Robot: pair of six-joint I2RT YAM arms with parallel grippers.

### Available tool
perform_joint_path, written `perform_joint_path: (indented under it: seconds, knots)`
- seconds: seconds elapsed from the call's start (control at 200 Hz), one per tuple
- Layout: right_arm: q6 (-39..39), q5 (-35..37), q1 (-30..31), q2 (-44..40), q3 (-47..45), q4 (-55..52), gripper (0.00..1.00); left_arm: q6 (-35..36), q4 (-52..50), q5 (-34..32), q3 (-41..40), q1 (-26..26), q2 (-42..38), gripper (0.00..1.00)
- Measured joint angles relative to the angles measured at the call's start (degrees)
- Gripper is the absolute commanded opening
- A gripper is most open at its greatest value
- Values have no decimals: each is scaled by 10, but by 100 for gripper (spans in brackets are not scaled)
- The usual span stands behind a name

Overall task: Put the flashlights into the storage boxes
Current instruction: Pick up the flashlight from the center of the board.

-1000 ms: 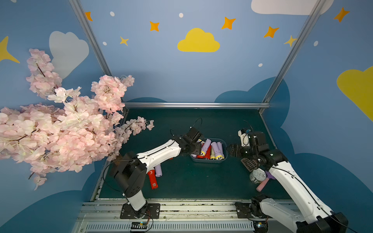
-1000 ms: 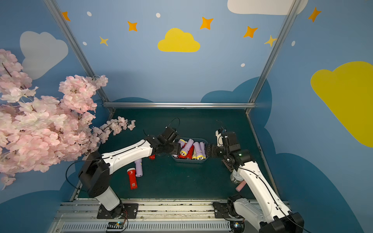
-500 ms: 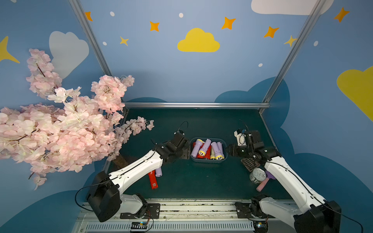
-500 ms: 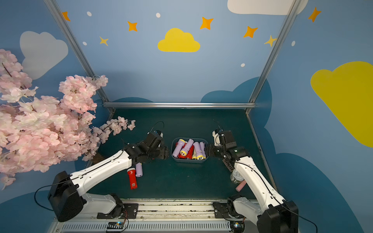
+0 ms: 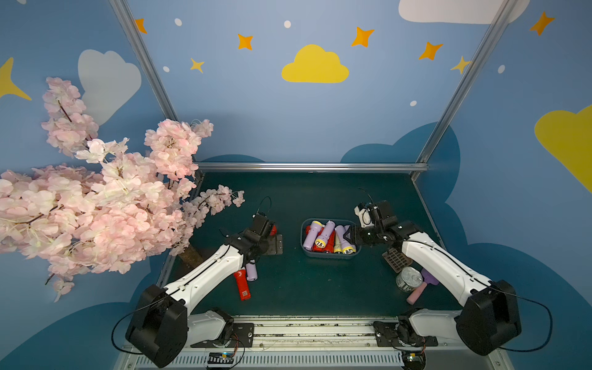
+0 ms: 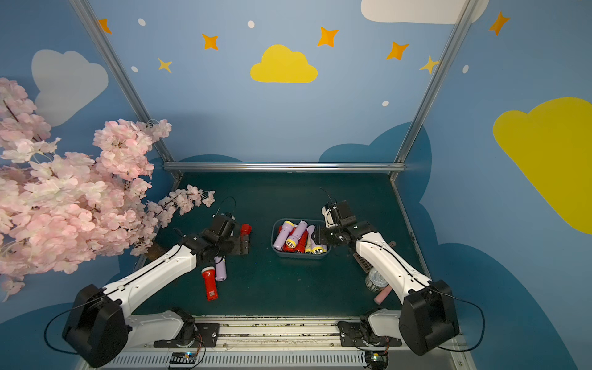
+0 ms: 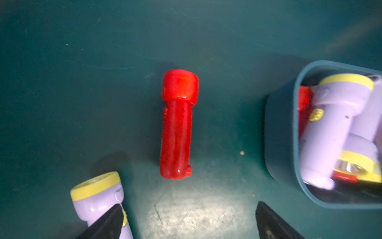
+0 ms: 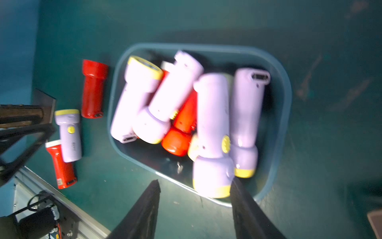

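The dark blue-grey storage box (image 5: 330, 254) holds several lilac and red flashlights (image 5: 325, 235). My left gripper (image 5: 269, 238) hovers open left of the box, above a loose red flashlight (image 7: 177, 124) lying on the mat in front of its fingers (image 7: 109, 223). A lilac flashlight (image 7: 97, 198) lies beside one finger, untouched. Nearer the front lie a red flashlight (image 5: 242, 285) and a lilac one (image 5: 252, 274). My right gripper (image 8: 195, 207) stands at the box's right end (image 6: 315, 238), open. A lilac flashlight's head (image 8: 213, 182) rests in the box by one finger (image 8: 246, 211).
A brown slotted scoop (image 5: 395, 259), a silver tin can (image 5: 408, 278) and a pink cylinder (image 5: 416, 293) lie under the right arm. A blossom tree's trunk (image 5: 192, 256) stands at the mat's left edge, its branches overhanging the far left.
My left gripper has drawn back leftward from the box and opened wide over the red flashlight. My right gripper has shifted closer to the box's right end, with its jaws narrower.
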Motion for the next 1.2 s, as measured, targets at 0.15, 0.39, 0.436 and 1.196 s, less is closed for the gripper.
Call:
perform_joint_path:
  seconds: [0.15,0.39,0.436,1.196]
  knots:
    - [0,7,5,7,15,0,57,8,22,14,0,10,51,97]
    - [-3,22,5,12,18,-5,57,15,35,25,16,14,137,89]
    - [-4,24,5,12,18,-6,57,17,38,26,22,15,148,86]
    - [-17,31,-2,70,37,-9,57,45,51,41,88,36,251,43]
